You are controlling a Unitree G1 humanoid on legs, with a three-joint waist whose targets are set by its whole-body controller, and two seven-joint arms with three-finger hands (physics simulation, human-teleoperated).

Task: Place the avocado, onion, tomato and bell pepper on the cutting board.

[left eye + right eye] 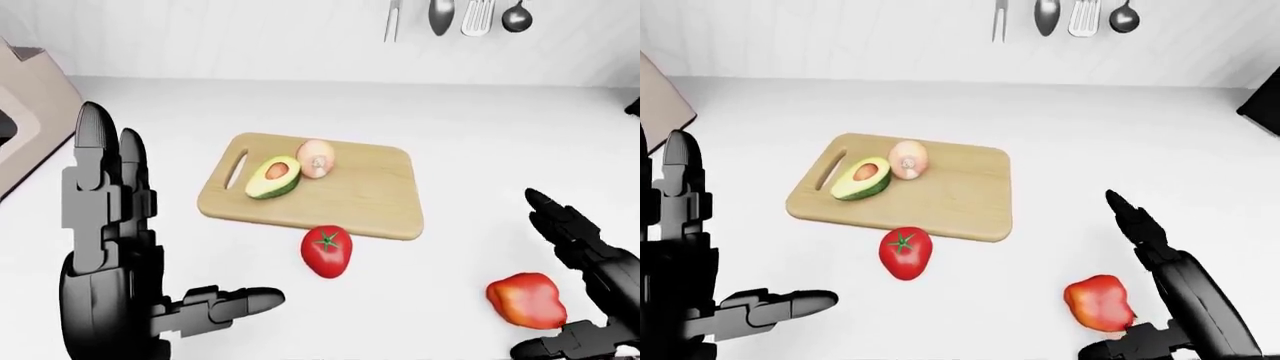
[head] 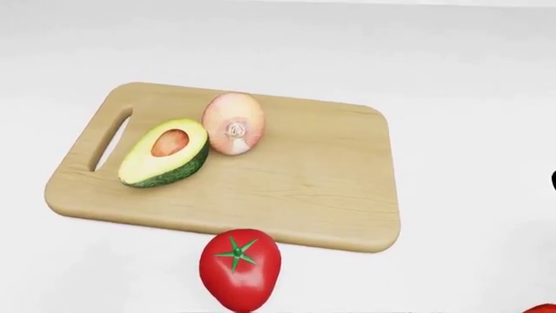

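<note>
Avocado (image 2: 164,152) half is lying cut side up on the board (image 2: 304,189), toward the board's left end, just right of the handle slot (image 2: 111,140). Onion (image 2: 233,122) is sitting on the board too, touching or nearly touching the avocado's upper right edge, its root end facing the camera. No brand, label or writing is showing on anything.

Tomato (image 2: 240,267) is resting on the white tabletop (image 1: 470,150) just below the board's lower edge, near the middle of that edge, stem star up; whether it touches the board cannot be told. Pepper (image 1: 527,300), red, is lying on the tabletop well off the board's lower right corner, down and to the right of it in the left-eye view.

Right robot hand (image 1: 1140,296) is standing with fingers spread wide about the pepper: long fingers (image 1: 1138,225) reaching up along the pepper's right side, thumb (image 1: 1130,346) lying below it, none visibly closing on it. Left robot hand (image 1: 150,285) is hanging well left of the board and lower in the view, fingers (image 1: 100,187) straight up and thumb (image 1: 225,306) pointing right toward the tomato, wide and holding nothing.

Above the board in both eye views, utensils (image 1: 455,15) are hanging on the wall. A beige block (image 1: 30,112) is standing at the far left, well off the board.
</note>
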